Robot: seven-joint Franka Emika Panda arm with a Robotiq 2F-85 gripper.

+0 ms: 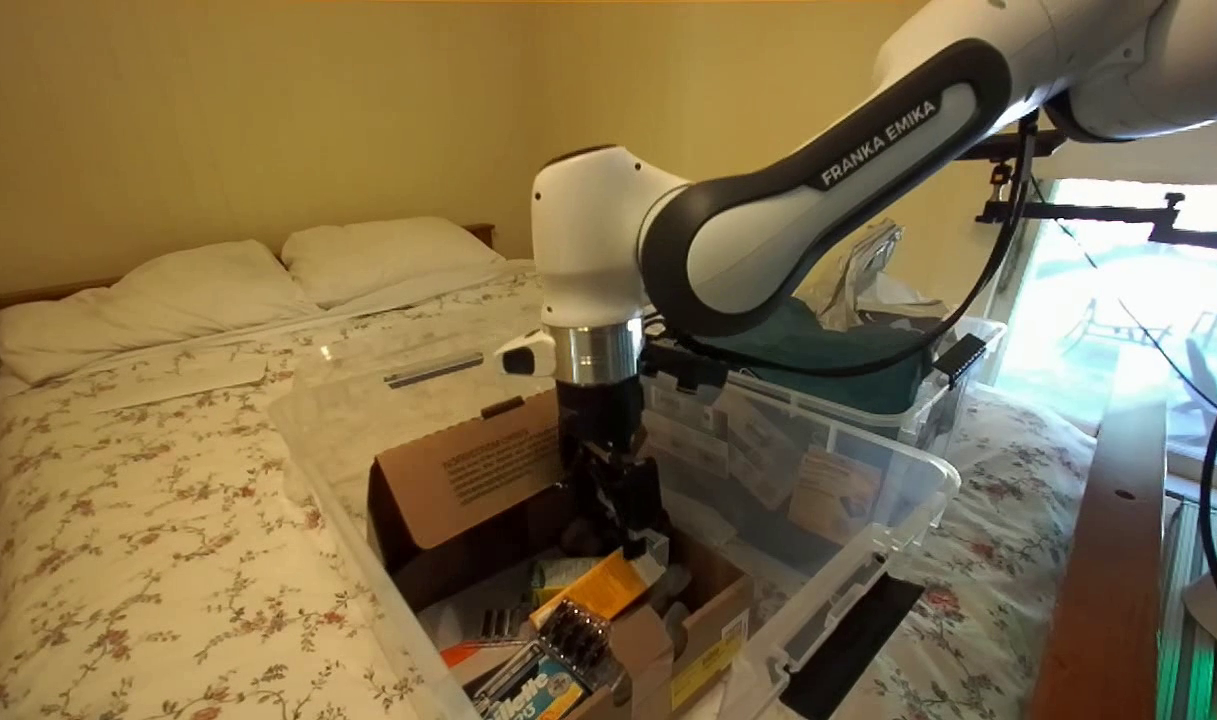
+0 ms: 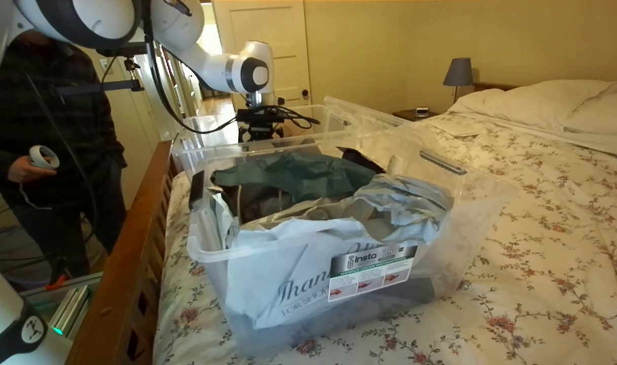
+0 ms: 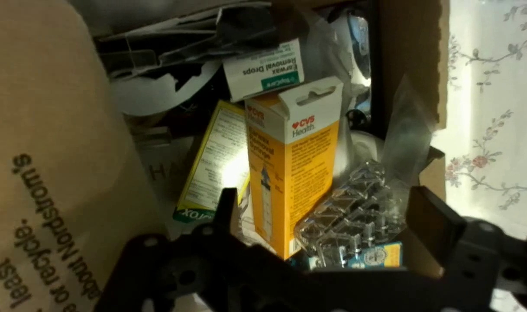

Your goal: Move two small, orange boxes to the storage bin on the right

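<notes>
On the bed (image 1: 148, 510): orange box (image 3: 308, 173) in carton (image 3: 412, 56), seemingly fabric (image 2: 298, 175) in bin (image 2: 207, 252).

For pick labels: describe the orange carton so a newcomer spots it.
On the flowered bed, find the clear tub with a brown cardboard box inside. Within that box, the orange carton sits next to clear plastic packaging. Orange sides and a white end lettered CVS in red set it apart.
</notes>
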